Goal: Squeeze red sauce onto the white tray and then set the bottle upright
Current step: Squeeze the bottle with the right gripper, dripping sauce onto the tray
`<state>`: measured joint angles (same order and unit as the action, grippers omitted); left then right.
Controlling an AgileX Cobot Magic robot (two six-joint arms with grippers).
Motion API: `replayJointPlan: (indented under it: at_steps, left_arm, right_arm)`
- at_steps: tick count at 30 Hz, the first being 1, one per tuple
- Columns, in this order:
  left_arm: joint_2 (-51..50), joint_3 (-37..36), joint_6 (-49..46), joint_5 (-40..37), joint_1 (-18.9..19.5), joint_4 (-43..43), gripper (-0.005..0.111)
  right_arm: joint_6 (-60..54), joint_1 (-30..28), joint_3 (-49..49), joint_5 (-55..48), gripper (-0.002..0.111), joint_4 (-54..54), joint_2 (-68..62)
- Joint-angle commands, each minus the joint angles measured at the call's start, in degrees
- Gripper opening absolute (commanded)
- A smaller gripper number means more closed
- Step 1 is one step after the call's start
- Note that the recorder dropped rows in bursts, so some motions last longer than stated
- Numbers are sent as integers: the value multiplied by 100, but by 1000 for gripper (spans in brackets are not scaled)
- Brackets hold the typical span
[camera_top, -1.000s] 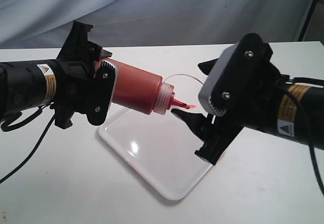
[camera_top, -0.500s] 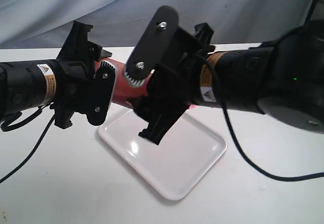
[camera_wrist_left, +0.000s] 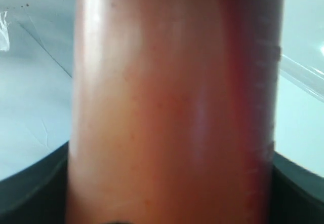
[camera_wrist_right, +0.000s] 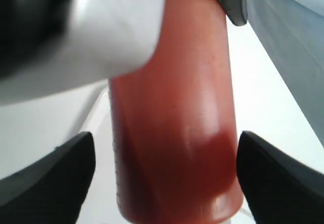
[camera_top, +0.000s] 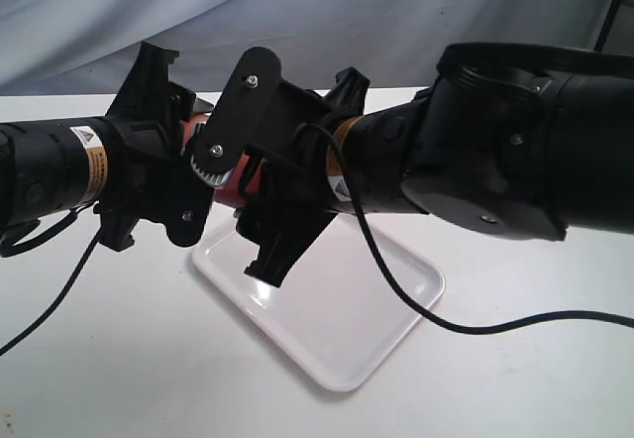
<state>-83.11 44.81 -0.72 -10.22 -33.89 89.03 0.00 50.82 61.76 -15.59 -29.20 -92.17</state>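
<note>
While the left arm holds the bottle in the air over the far left corner of the white tray, the right arm stretches across the middle of the exterior view and covers most of it. Only slivers of orange-red plastic show between the black gripper parts, and the nozzle is hidden, so the bottle's tilt cannot be read from there.

Seen from the left wrist, the left gripper is clamped on the bottle's body, with a dark finger pressed to each side and the red sauce glowing through the translucent wall that fills the picture.

Seen from the right wrist, the right gripper straddles the same bottle with its fingers spread wide. A strip of white shows between one finger and the plastic, while the other finger sits just beside the wall; contact there cannot be made out. A darker patch of sauce lies low in the bottle on that side, and a pale grey part of the left gripper crosses the bottle beyond.

The tray lies flat and glossy on the white table. A black cable trails from the right arm past the tray's right edge, and a blue-grey cloth backdrop hangs behind.
</note>
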Motion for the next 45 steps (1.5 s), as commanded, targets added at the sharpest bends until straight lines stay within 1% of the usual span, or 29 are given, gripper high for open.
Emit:
replayJointPlan:
  at_steps: [1, 5, 11, 20, 27, 29, 30, 32, 35, 36, 37, 40, 45]
  left_arm:
    - [41, 85, 196, 116, -36, -91, 0]
    - [41, 85, 196, 116, -36, -91, 0]
    - [41, 85, 196, 116, -36, -91, 0]
    - [165, 85, 173, 26, -36, 18, 0]
    - [703, 74, 173, -7, -36, 18, 0]
    - [714, 73, 160, -7, -47, -6, 0]
    - [714, 73, 151, -7, -82, -6, 0]
    - [714, 9, -138, -137, -439, -6, 0]
    - [702, -14, -147, -599, -675, -6, 0]
    - [702, -14, -147, -765, -705, -24, 0]
    - [702, -14, -147, -769, -705, -24, 0]
    - [715, -14, -126, -604, -705, -24, 0]
    - [715, -14, -149, -630, -705, -24, 0]
  right_arm:
    - [0, 66, 36, 145, 70, 71, -146]
    - [0, 66, 36, 285, 70, -55, -254]
    - [0, 66, 36, 331, 83, -211, -352]
    - [0, 66, 36, 738, 83, -211, -353]
    - [0, 55, 36, 774, 83, -714, -353]
    - [0, 55, 36, 810, 83, -766, -353]
    - [0, 55, 36, 843, 83, -766, -353]
    - [51, 4, 36, 1066, 83, -766, -353]
    - [349, -108, 36, 1244, 83, -766, -353]
    - [363, -156, 36, 1244, 83, -766, -353]
    - [363, -222, 36, 1244, 83, -766, -353]
    - [363, -221, 36, 1244, 83, -752, -377]
    - [363, -235, 36, 1003, 83, -752, -694]
